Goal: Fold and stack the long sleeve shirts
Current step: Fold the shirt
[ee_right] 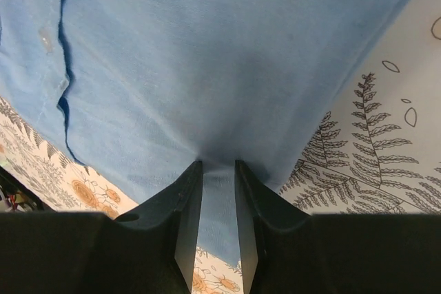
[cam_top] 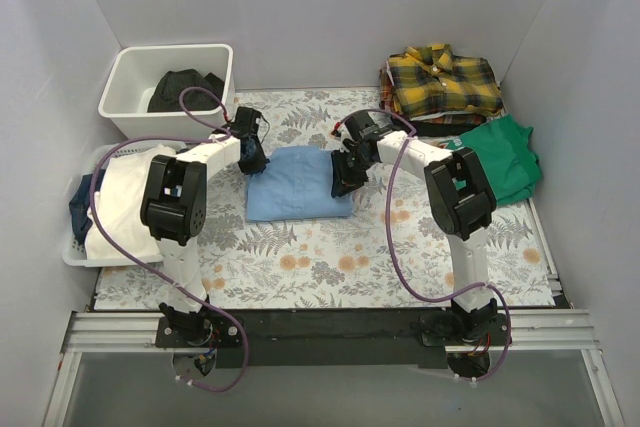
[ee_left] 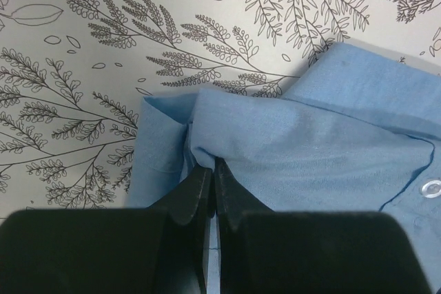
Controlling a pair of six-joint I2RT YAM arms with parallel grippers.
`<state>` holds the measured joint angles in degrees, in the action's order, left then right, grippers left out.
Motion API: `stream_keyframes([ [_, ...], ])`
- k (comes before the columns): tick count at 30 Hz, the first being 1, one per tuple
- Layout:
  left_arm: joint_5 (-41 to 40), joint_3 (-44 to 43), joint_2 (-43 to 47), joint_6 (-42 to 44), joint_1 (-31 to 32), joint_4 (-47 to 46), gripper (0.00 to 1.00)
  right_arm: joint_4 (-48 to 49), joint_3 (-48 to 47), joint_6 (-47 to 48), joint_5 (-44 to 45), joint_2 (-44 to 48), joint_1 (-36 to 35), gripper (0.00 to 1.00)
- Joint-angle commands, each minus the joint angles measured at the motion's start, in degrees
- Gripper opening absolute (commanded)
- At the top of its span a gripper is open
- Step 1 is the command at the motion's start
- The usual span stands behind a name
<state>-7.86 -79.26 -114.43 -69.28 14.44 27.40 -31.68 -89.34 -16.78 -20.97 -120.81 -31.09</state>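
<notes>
A light blue long sleeve shirt (cam_top: 298, 185) lies folded into a rectangle at the middle of the floral table. My left gripper (cam_top: 254, 159) is at its left edge, shut on a fold of the blue cloth (ee_left: 289, 142), jaws pressed together (ee_left: 212, 170). At the right edge my right gripper (cam_top: 345, 179) is part open over the same shirt (ee_right: 207, 60), not gripping it, and the cloth lies loose beneath its fingertips. A yellow-and-black plaid long sleeve shirt (cam_top: 440, 82) sits folded on a pile at the back right.
A green T-shirt (cam_top: 505, 159) lies at the right, in front of the plaid pile. A white bin (cam_top: 130, 75) at the back left holds a black garment (cam_top: 182, 87). A white basket (cam_top: 75, 247) at the left edge holds white and dark cloth.
</notes>
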Motion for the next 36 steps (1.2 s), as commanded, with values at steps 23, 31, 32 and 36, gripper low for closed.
stream_keyframes([
  [23,-1.92,6.83,12.48,2.83,-2.04,6.09,0.67,2.75,0.65,1.13,-4.95,2.6,6.31,0.73],
  [31,6.45,11.94,11.16,2.13,-2.04,2.66,0.68,14.53,6.36,-2.56,-14.61,-0.55,7.01,0.75],
  [32,6.45,12.2,10.81,1.78,-2.04,2.83,0.67,16.37,7.33,-3.52,-15.23,-1.17,7.01,0.76],
  [36,3.91,13.96,9.5,1.6,-2.04,4.06,0.63,20.25,9.44,-5.28,-17.96,-4.16,6.92,0.76],
])
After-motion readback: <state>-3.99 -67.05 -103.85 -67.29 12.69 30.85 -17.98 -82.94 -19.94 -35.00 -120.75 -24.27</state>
